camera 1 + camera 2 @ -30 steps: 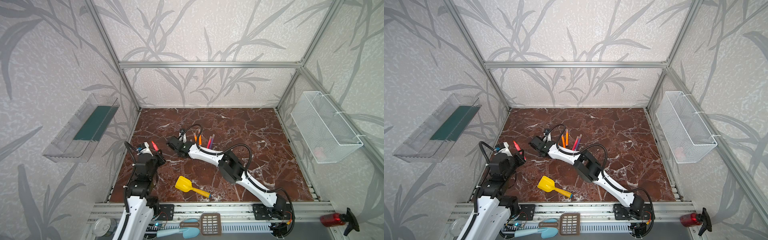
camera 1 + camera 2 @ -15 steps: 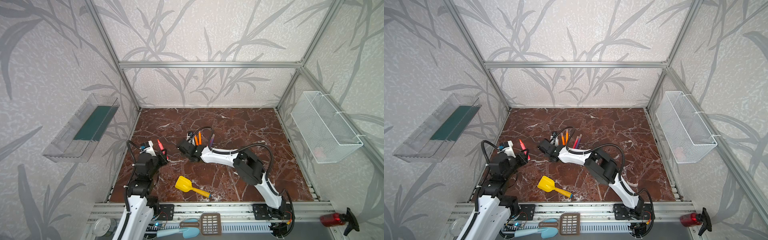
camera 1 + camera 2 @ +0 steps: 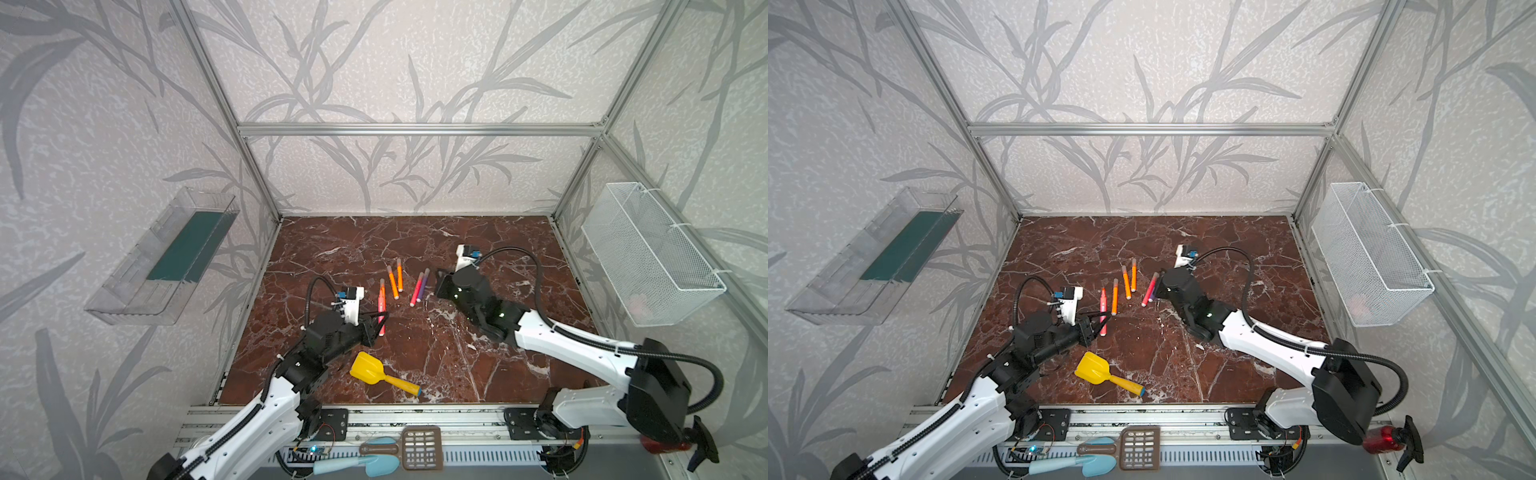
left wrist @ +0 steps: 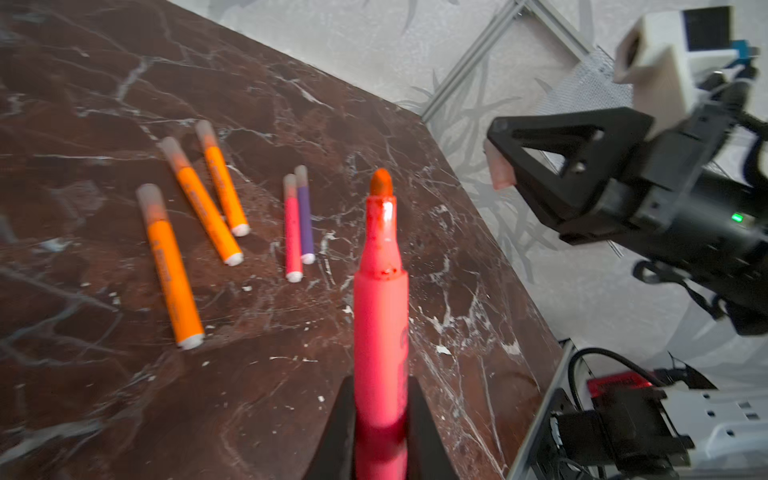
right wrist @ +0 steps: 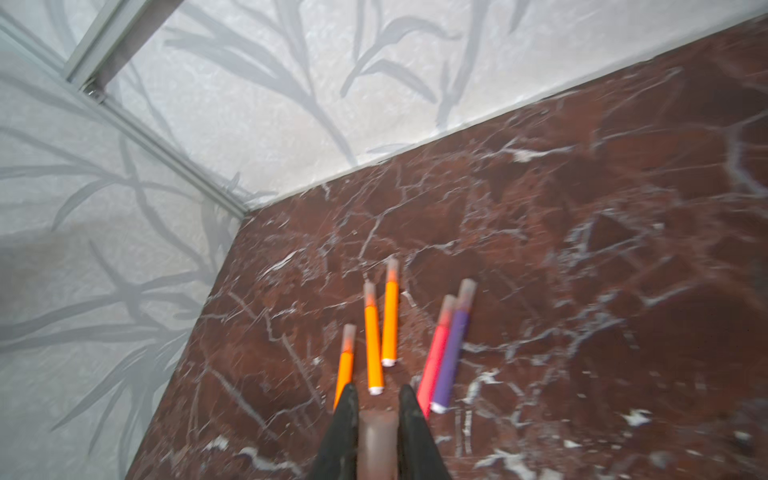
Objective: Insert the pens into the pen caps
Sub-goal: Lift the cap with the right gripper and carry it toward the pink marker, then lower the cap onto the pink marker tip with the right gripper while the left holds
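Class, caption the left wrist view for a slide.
Left gripper holds an uncapped pink-red pen; right gripper holds a pale cap; five capped pens lie on the marble tabletop.

In both top views the right gripper [image 3: 439, 286], clamped on a pen cap [image 5: 376, 440], has pulled back. It was left of centre, close to the other gripper, and is now just right of the purple pen [image 3: 423, 286]. The left gripper [image 3: 377, 326] has swung from the left edge of the marble floor [image 3: 415, 361] towards the centre. Its pink-red pen [image 3: 381, 309], which slanted to the upper left, now points straight up the frame, beside an orange pen [image 3: 1115, 297].
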Controlling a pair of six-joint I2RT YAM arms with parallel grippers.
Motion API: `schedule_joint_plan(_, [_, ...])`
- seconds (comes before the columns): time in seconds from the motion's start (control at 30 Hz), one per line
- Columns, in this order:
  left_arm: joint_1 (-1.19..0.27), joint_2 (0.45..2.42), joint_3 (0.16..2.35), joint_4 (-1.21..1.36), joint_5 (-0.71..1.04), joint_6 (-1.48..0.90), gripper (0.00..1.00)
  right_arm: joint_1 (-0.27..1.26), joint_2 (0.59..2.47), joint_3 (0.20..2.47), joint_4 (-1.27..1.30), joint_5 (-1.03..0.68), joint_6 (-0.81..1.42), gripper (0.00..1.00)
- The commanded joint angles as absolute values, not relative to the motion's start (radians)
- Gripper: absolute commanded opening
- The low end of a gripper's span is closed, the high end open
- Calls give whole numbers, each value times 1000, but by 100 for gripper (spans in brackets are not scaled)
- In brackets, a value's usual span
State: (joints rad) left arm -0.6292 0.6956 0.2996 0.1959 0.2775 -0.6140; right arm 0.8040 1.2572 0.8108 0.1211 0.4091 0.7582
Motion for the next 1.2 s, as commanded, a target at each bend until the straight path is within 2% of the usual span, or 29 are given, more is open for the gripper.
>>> schedule_joint_plan(0.0, [-737,750,300,315,154,-591,0,737,1139,729,113,349,752,0])
schedule_joint_plan(0.13, [-893,871,350,363,62,-543,0,613,1018,637,155,186,782,0])
schedule_joint_plan(0.3, [-1030,1002,412,420,29,-480,0,597,936,582,251,91,770,0])
schedule_joint_plan(0.63, [-1055,1115,427,521,33,-488,0,607,997,579,425,-91,851,0])
schedule_joint_plan(0.87, [-1055,1140,424,561,5,-495,0,724,1011,484,566,-21,902,0])
schedule_joint_plan(1.17, [-1055,1180,424,616,29,-512,0,765,1009,461,594,25,898,0])
